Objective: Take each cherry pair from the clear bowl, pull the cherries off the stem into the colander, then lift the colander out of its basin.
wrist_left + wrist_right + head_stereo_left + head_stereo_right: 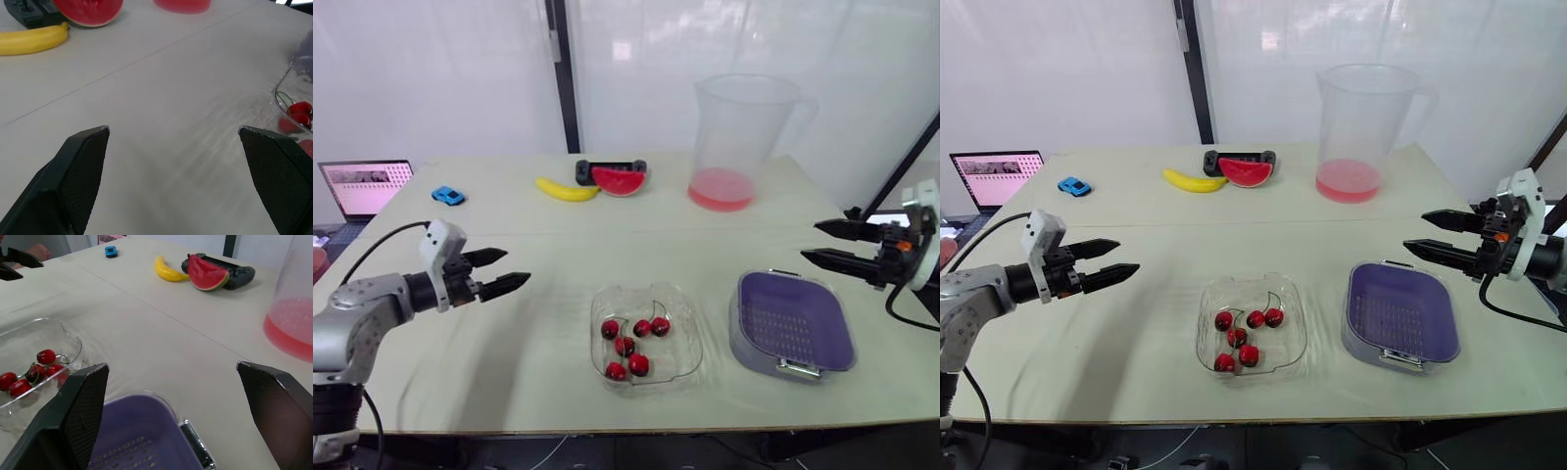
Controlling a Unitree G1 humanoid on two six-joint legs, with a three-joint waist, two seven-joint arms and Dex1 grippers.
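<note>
Clear bowl (646, 290): you see it upright on the table, near the front edge.
Cherries (633, 346): six, red, stems attached, lying inside the clear bowl.
Colander (793, 323): purple, perforated, seated in the basin.
Basin (744, 354): grey, just right of your clear bowl.

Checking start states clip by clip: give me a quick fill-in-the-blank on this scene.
1. All the cherries lie in the clear ____.
2. The purple colander holds ____ cherries.
3. The left gripper and the right gripper both have their fingers ____.
4. Beside the watermelon slice lies a yellow ____.
Missing words: bowl; no; open; banana.
</note>
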